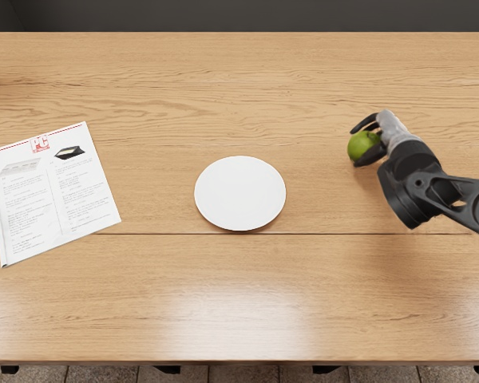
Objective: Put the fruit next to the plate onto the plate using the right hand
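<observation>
In the head view, the right hand (382,137) comes in from the right edge. Its dark fingers (365,124) curl above and below the round green fruit (361,146), gripping it. The fruit is well to the right of the flat, round white plate (240,193) at mid-table. The table (239,303) is light wood with long grain. A printed paper sheet (52,191) lies flat at the left. Behind the table the room is dark.

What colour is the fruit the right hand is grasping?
Green. The fruit shows best in the head view, held in the right hand.
</observation>
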You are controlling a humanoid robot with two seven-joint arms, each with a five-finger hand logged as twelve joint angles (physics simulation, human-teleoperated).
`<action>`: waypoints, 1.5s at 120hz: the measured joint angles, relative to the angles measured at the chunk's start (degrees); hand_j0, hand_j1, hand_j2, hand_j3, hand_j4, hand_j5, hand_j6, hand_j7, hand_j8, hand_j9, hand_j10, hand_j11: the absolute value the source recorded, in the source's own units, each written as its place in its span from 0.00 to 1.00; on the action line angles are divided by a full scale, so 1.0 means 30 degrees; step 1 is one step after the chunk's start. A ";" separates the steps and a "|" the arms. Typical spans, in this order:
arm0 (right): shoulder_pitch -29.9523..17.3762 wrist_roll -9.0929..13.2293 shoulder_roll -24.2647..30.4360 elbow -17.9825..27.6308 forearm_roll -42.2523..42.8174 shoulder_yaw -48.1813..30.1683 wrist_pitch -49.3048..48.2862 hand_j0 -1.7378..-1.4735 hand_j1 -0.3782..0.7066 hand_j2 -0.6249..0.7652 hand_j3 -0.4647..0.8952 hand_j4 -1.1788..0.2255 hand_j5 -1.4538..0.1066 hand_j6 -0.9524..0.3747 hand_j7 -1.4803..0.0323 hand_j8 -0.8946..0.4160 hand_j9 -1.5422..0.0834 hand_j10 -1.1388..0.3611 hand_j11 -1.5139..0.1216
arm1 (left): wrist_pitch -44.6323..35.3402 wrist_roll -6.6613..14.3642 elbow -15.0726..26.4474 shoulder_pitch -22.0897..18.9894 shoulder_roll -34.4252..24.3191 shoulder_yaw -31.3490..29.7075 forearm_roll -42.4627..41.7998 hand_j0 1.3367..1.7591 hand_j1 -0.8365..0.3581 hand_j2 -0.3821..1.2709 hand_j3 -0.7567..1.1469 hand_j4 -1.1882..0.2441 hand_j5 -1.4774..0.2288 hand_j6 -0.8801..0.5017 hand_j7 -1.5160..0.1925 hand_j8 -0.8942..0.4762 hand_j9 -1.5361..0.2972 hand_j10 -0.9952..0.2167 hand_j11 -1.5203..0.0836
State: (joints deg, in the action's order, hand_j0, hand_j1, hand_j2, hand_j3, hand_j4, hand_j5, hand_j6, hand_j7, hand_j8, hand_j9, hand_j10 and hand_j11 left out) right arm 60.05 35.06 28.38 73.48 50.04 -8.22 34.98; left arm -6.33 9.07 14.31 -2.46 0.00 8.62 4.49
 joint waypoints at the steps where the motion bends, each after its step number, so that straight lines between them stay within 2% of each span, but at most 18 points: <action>1: 0.0004 0.0002 0.0003 0.0116 -0.0002 -0.0120 0.0004 0.33 0.51 0.48 0.34 0.40 0.40 0.42 0.44 0.43 0.44 0.37 0.42 | 0.0000 0.0000 0.0000 0.0000 0.0000 0.0000 0.0000 0.76 0.99 0.23 0.40 0.83 0.87 0.64 0.89 0.65 0.84 0.82 0.95; 20: 0.0051 -0.0011 0.0029 0.2651 0.0006 -0.1741 -0.0005 0.33 0.51 0.50 0.34 0.39 0.39 0.41 0.43 0.43 0.43 0.37 0.41 | 0.0000 -0.0003 -0.0002 0.0000 0.0000 -0.0001 -0.0001 0.76 0.99 0.23 0.40 0.83 0.87 0.64 0.89 0.65 0.84 0.82 0.95; 33: 0.0036 -0.0012 -0.0538 0.3645 0.0004 -0.2056 0.0001 0.33 0.51 0.51 0.34 0.39 0.39 0.41 0.43 0.43 0.43 0.37 0.41 | 0.0000 -0.0005 0.0000 0.0000 0.0000 -0.0001 0.0000 0.76 0.99 0.23 0.40 0.83 0.87 0.64 0.89 0.65 0.84 0.82 0.95; 63: -0.0168 0.0003 -0.3492 0.4168 -0.0008 -0.1881 -0.0016 0.32 0.50 0.51 0.34 0.39 0.38 0.40 0.42 0.42 0.42 0.36 0.41 | 0.0000 -0.0003 -0.0003 0.0000 0.0000 -0.0002 -0.0001 0.76 0.99 0.23 0.40 0.83 0.87 0.64 0.89 0.65 0.84 0.82 0.95; 78: -0.0413 0.0010 -0.4207 0.4139 -0.0035 -0.1469 -0.0023 0.32 0.49 0.51 0.34 0.40 0.37 0.40 0.43 0.43 0.42 0.36 0.41 | 0.0000 0.0003 0.0000 0.0000 0.0000 -0.0003 -0.0002 0.76 0.99 0.23 0.40 0.83 0.87 0.64 0.89 0.65 0.84 0.82 0.95; 96: -0.0479 -0.0011 -0.4038 0.3743 0.0034 -0.1781 0.0001 0.31 0.28 0.48 0.34 0.61 0.64 0.54 0.69 0.54 0.67 0.55 0.66 | 0.0000 -0.0002 0.0000 0.0000 0.0000 -0.0003 -0.0002 0.76 0.99 0.23 0.40 0.83 0.87 0.64 0.89 0.65 0.84 0.82 0.95; 114: -0.0802 -0.0017 -0.2734 0.4242 -0.0816 -0.4704 -0.2260 0.31 0.16 0.46 0.34 0.72 0.78 0.63 0.83 0.61 0.81 0.65 0.79 | 0.0000 0.0003 -0.0002 0.0000 0.0000 -0.0003 -0.0002 0.76 0.99 0.23 0.40 0.83 0.87 0.64 0.89 0.65 0.84 0.82 0.95; 126: -0.2742 -0.0018 -0.1896 0.4444 -0.2210 -0.8945 -0.6686 0.30 0.12 0.46 0.34 0.76 0.83 0.65 0.88 0.63 0.86 0.69 0.83 | 0.0000 0.0001 -0.0002 0.0000 0.0000 -0.0003 -0.0002 0.76 0.99 0.23 0.40 0.83 0.87 0.64 0.89 0.65 0.84 0.82 0.95; 154: -1.0025 -0.0019 -0.1251 0.4518 -0.7908 -1.9844 -1.9327 0.30 0.07 0.45 0.34 0.80 0.89 0.69 0.93 0.65 0.91 0.73 0.88 | 0.0000 0.0001 -0.0003 0.0000 0.0000 -0.0003 -0.0002 0.76 0.99 0.23 0.40 0.83 0.87 0.64 0.89 0.65 0.84 0.82 0.95; 165: -1.2620 -0.0019 -0.1027 0.4494 -1.0062 -2.2606 -2.1669 0.30 0.07 0.45 0.34 0.81 0.90 0.69 0.94 0.66 0.92 0.73 0.89 | 0.0000 0.0001 0.0002 0.0000 0.0000 -0.0003 -0.0002 0.76 0.99 0.23 0.40 0.83 0.87 0.64 0.89 0.65 0.84 0.82 0.95; 180: -1.5483 -0.0019 -0.0746 0.4404 -1.1648 -2.5448 -2.2828 0.30 0.06 0.45 0.34 0.82 0.91 0.70 0.95 0.66 0.92 0.74 0.90 | 0.0000 0.0001 -0.0008 0.0000 0.0000 0.0011 -0.0002 0.76 0.99 0.23 0.40 0.83 0.87 0.64 0.89 0.65 0.84 0.82 0.95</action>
State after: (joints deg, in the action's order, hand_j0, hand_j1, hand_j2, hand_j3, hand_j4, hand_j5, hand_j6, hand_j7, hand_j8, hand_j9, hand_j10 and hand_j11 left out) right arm 13.60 35.00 26.14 86.69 15.10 -84.57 -33.50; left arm -6.33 9.07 14.29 -2.46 0.00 8.66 4.48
